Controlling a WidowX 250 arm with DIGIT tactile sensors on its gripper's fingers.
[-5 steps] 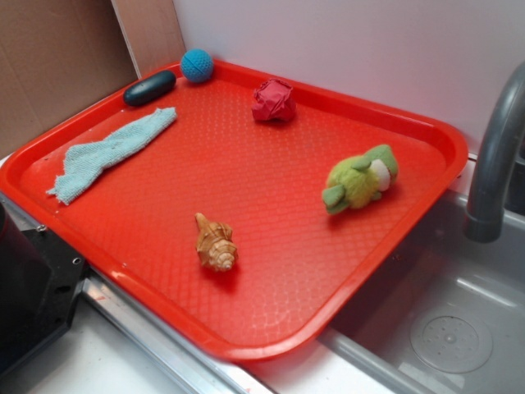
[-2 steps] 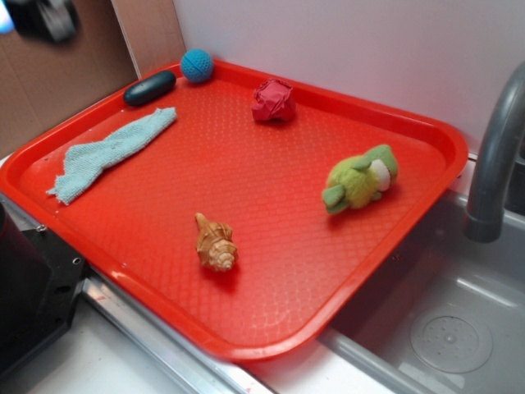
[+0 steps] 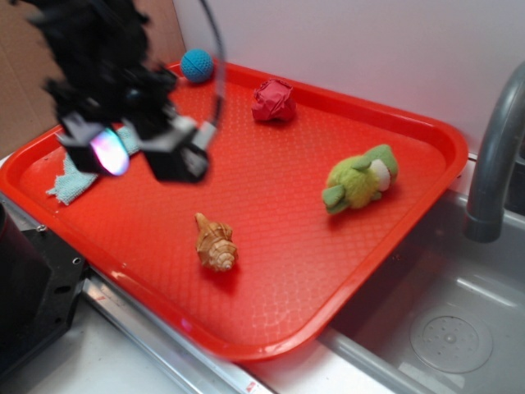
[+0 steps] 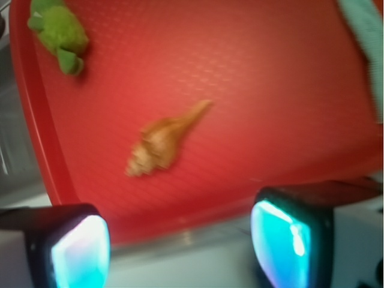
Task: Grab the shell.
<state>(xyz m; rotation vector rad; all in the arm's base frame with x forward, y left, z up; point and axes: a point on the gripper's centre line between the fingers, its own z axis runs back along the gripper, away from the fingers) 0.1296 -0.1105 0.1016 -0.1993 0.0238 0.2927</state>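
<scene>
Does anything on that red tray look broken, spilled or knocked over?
Nothing stands out. The shell lies whole on its side on the tray, the green plush toy rests undamaged, and the red paper ball is merely crumpled. No spills show.

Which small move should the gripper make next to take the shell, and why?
Probably move toward the shell and descend. The gripper is open, high above the red tray, and nothing is between its fingers. In the wrist view the shell lies free, ahead of them.
</scene>
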